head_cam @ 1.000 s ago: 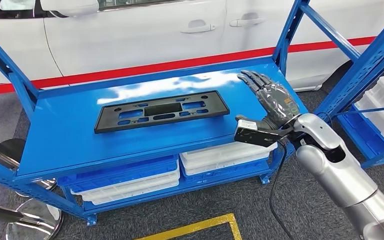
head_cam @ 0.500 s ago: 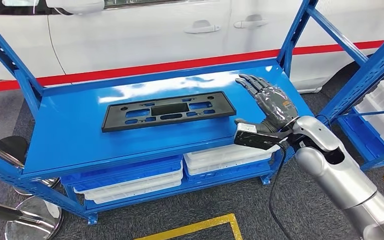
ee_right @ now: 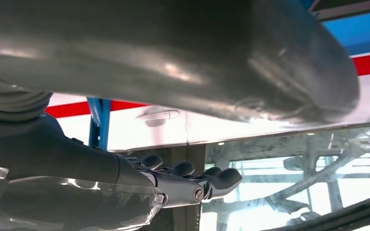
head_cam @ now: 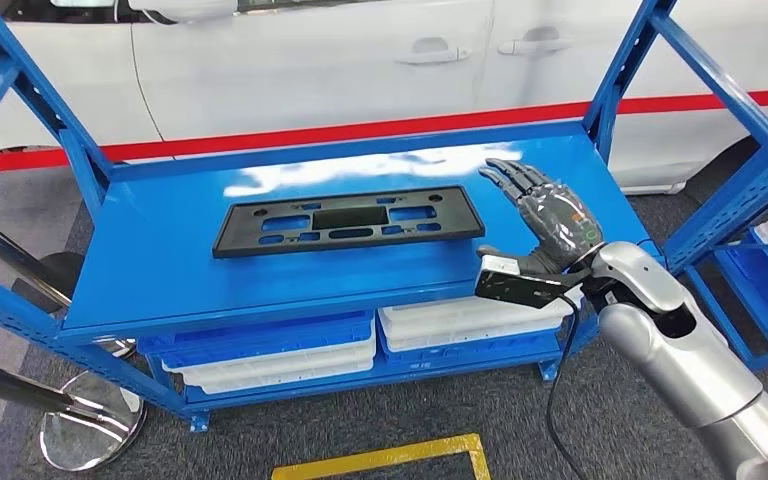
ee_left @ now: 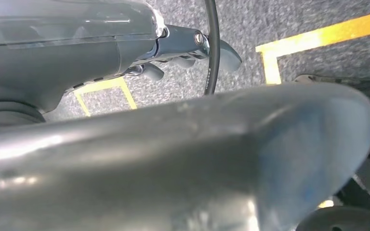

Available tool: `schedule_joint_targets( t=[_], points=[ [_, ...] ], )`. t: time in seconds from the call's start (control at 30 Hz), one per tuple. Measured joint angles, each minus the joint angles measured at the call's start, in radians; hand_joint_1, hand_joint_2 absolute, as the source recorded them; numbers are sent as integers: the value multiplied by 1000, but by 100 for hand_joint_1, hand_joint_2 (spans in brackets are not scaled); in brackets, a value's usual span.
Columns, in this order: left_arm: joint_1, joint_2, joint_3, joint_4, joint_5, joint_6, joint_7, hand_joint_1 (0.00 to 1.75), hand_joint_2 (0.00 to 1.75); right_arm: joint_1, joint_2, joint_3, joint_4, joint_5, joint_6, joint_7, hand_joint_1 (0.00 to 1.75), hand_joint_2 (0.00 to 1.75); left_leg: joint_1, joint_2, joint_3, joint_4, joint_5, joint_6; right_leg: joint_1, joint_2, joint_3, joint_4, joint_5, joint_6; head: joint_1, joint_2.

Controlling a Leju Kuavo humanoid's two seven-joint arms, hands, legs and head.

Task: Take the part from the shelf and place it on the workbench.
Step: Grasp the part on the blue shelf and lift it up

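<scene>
A white car point(head_cam: 310, 60) with a red barrier belt stretched in front of it stands behind a blue shelf rack point(head_cam: 160, 270). On the rack's top shelf lies the part point(head_cam: 348, 221), a long flat black plastic frame with cutouts, lying flat near the middle of the shelf and resting free of either hand. Under that shelf, white and blue trays point(head_cam: 270, 350) are stacked on the lower level. The silver right arm reaches in from the lower right, and the right hand point(head_cam: 550, 215) hovers over the right end of the shelf, just beside the part's right end but apart from it, fingers stretched out and spread, holding nothing. The left hand point(ee_left: 183, 45) hangs above grey carpet with yellow floor lines point(ee_left: 318, 38); its fingers look loosely extended, gripping nothing.
</scene>
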Motion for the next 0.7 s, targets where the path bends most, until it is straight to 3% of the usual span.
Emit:
schedule_joint_targets(
  t=[0.07,0.1,0.13,0.17,0.2,0.27,0.3,0.37,0.43,0.47,0.53,0.57,0.63,0.67,0.7],
  points=[
    [-2,0,0,0,0,-2,-3,0,0,2,0,0,-3,1,0,1,0,0,1,33,-54,114,-58,-5,2,-21,6,-3,-3,-11,0,0],
    [-2,1,-1,0,0,-2,-3,0,0,3,0,0,-3,1,0,2,0,0,2,39,-88,180,-84,-8,4,-31,6,-2,-5,-13,0,0],
    [-3,1,-1,0,1,0,-3,0,0,5,0,0,-3,1,0,2,0,0,3,41,-112,226,-95,-10,6,-41,7,0,-7,-15,0,0],
    [-2,1,-1,0,1,1,-3,0,0,7,0,0,-3,1,1,2,0,0,4,44,-120,238,-87,-12,7,-51,7,2,-11,-15,0,0],
    [-1,1,-1,0,1,1,-3,0,0,8,0,0,-4,2,1,2,0,0,4,48,-108,211,-61,-14,7,-60,9,6,-15,-14,0,0],
    [0,2,-2,0,1,1,-3,0,0,9,0,0,-4,2,1,3,0,0,2,73,-49,88,4,-13,8,-78,12,16,-26,-8,0,0],
    [-1,3,-3,0,2,1,-3,0,0,9,0,0,-5,2,1,4,0,0,0,86,-24,35,21,-9,11,-85,12,22,-31,-3,0,0],
    [-2,3,-3,0,3,4,0,0,0,9,-1,0,-5,3,1,4,0,0,-5,97,-6,-10,24,1,17,-101,11,29,-38,6,0,0],
    [1,3,-4,0,3,3,-1,0,0,9,-1,0,-5,4,1,4,0,0,-4,80,-8,-16,28,13,18,-115,13,30,-42,14,0,0],
    [2,3,-5,0,3,2,-3,0,0,9,-1,0,-6,5,1,4,0,0,-2,73,-8,-18,31,19,16,-108,11,36,-50,18,0,0],
    [3,3,-7,0,2,0,-6,0,0,10,-3,-1,-7,7,-1,4,0,0,2,62,-7,-23,35,30,11,-68,-17,100,-94,28,0,0],
    [2,3,-8,0,3,1,-6,0,0,13,-3,-1,-7,8,-2,6,0,0,2,57,-7,-24,36,32,9,-46,-47,161,-125,31,0,0],
    [2,2,-9,0,6,5,-6,0,0,30,-4,-2,-7,14,-6,15,0,0,2,46,-7,-24,35,35,7,-28,-112,282,-167,34,0,0],
    [2,2,-9,0,8,9,-6,0,0,41,-2,-1,-7,22,-7,24,0,0,1,40,-7,-23,35,35,7,-27,-129,305,-163,34,0,0],
    [3,2,-10,0,10,11,-7,0,0,50,1,-1,-7,35,-8,33,0,0,1,35,-5,-23,34,34,7,-26,-126,288,-138,32,0,0]
  ],
)
